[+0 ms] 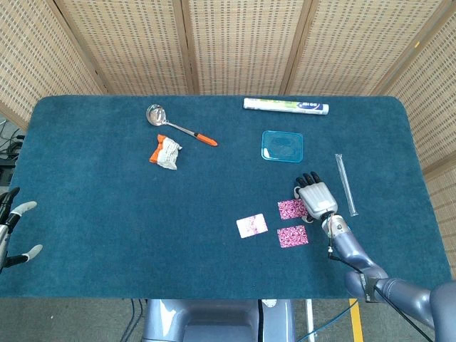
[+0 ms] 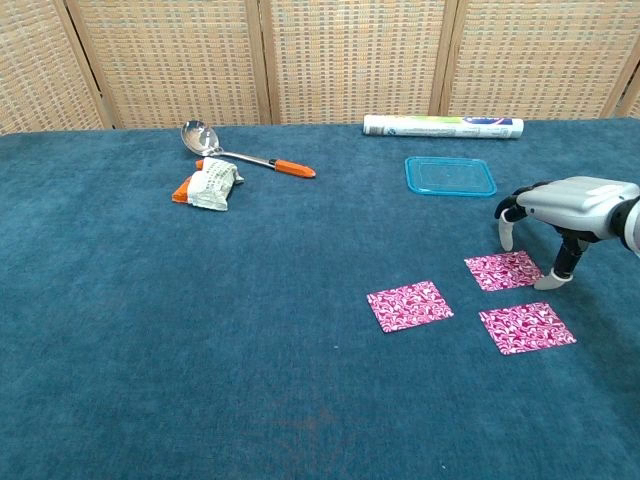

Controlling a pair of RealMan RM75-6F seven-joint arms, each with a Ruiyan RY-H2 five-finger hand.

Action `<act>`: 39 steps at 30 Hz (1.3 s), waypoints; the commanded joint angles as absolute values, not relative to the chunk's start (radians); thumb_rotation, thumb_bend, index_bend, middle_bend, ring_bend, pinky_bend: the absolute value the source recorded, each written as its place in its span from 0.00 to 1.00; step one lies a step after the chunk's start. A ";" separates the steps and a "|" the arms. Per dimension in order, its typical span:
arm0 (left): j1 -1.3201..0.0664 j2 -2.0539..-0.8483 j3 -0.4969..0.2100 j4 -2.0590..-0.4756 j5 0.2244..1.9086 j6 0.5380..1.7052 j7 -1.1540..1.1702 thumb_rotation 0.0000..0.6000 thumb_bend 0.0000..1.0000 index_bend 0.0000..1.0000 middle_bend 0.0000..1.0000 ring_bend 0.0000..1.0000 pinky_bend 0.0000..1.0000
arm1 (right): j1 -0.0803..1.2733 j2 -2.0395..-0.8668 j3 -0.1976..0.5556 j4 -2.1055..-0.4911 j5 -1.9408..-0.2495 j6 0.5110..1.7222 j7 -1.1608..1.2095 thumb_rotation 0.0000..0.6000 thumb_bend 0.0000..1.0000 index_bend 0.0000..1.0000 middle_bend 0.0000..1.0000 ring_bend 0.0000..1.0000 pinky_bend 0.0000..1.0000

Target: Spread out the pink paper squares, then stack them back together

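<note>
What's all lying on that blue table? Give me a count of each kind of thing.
Pink paper squares: 3
Spoon: 1
Crumpled snack wrapper: 1
Blue lid: 1
White roll: 1
Clear tube: 1
Total: 8
</note>
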State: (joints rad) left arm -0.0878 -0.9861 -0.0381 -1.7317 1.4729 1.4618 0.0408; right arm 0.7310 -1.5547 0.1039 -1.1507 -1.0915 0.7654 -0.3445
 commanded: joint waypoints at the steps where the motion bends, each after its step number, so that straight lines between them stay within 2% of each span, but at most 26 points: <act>1: -0.088 -0.987 -0.038 -1.730 1.473 1.462 0.040 1.00 0.13 0.21 0.00 0.00 0.00 | 0.731 -1.556 0.104 -1.151 -1.091 0.765 -0.346 1.00 0.21 0.37 0.13 0.00 0.00; 39: -0.090 -0.994 -0.040 -1.701 1.466 1.455 0.012 1.00 0.13 0.21 0.00 0.00 0.00 | 0.743 -1.564 0.100 -1.173 -1.049 0.769 -0.418 1.00 0.21 0.37 0.13 0.00 0.00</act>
